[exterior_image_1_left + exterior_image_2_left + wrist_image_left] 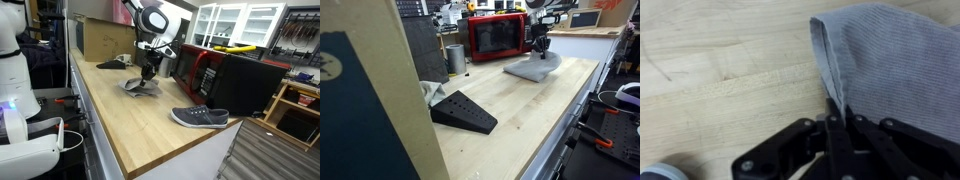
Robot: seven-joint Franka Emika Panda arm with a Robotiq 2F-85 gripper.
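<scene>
- One step looked done: the gripper had its fingers pressed together on the hemmed edge of the grey cloth, a thin fold of fabric nipped between the tips.
- Nothing else seemed finished. In both exterior views the cloth lay in a low heap on the wooden table, under the gripper (only the pinched part was raised).
- Judged from that, the grasp was made, and lifting the rest of the cloth or shifting it was left.
- It lay towards the table's far end, just in front of the red microwave and well apart from the grey shoe and the black wedge.
- In the wrist view the pinched hem ran away from the fingertips towards the top of the picture, with the body of the cloth spreading to the right.
- Its long axis seemed to run roughly alongside the microwave's front in an exterior view, though the rumpling made this uncertain.
</scene>
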